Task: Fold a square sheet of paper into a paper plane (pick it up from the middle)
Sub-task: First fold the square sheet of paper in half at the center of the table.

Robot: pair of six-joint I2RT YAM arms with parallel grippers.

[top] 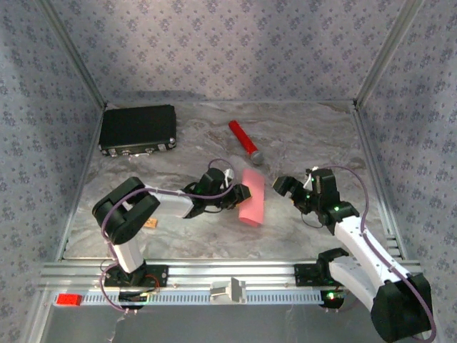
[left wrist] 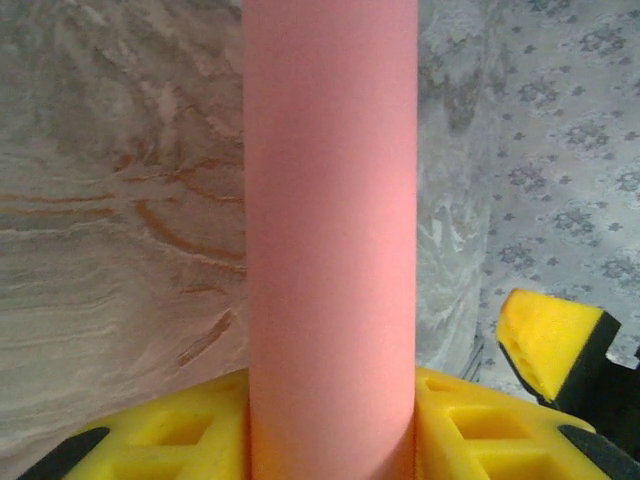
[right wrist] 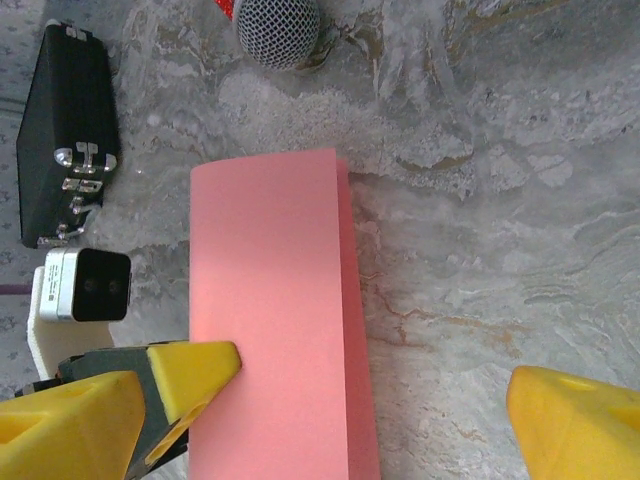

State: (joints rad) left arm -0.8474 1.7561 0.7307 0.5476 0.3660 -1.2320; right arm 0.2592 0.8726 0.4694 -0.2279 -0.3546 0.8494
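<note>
The square sheet of paper (top: 253, 207), pink-red, sits near the middle of the counter (top: 214, 239). It is doubled over into a long narrow rectangle. In the top view its long axis runs roughly from 12 to 6 o'clock, leaning a little. The right wrist view shows a slightly darker strip along its right long side. I cannot tell whether the sheet lies flat on the counter or is raised a little.

The left pincer (top: 241, 193) meets the paper from 9 o'clock, at its long left edge, and pinches that edge. In the right wrist view one yellow finger (right wrist: 195, 362) lies on top of the paper's margin. In the left wrist view the pink band runs straight up between the two yellow pads and touches both.

The right pincer (top: 287, 189) stands at 3 o'clock of the paper, near it but apart, with its jaws spread wide. In its own view its yellow fingers (right wrist: 575, 420) sit at the bottom corners. The near end of the sheet lies between them and touches neither.

Farther out, a red cylinder (top: 241, 137) with a grey mesh tip lies at 12 o'clock of the paper. Its tip points toward the sheet, close to it but apart. A black case (top: 138, 128) lies well away at 10 o'clock, by the far left corner of the counter. A small tan block (top: 150, 224) lies at 8 o'clock, just beside the left arm.
</note>
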